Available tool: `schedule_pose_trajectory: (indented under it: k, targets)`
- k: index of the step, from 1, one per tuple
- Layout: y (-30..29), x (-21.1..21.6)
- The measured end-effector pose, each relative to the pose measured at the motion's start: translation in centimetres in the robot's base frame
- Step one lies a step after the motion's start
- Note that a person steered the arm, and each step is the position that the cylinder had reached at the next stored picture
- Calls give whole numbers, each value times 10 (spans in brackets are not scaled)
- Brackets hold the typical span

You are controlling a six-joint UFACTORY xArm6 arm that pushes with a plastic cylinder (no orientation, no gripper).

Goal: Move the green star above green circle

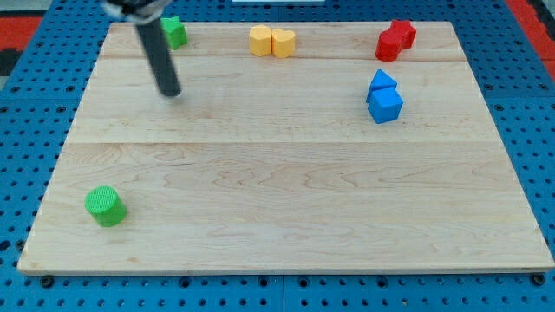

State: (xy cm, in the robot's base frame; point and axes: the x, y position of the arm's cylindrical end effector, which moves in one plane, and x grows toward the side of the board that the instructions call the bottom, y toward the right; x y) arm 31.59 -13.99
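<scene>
Rod slants down from the view's top left, my tip (171, 92) resting on the wooden board (286, 191), just below the green star (175, 31), not touching it. No jaws here, only the rod. Green circle (105, 206) sits well apart, near the view's bottom left.
</scene>
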Motion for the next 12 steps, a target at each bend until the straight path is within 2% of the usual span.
schedule_pose_trajectory:
  k: [1,2,3,4,6,8,9,11,12]
  targets:
    - [42,-75]
    - [12,-123]
    - [-56,-124]
    - [-71,-95]
    - [-67,23]
    - [-34,141]
    - [-36,107]
    - [-58,138]
    - [-86,100]
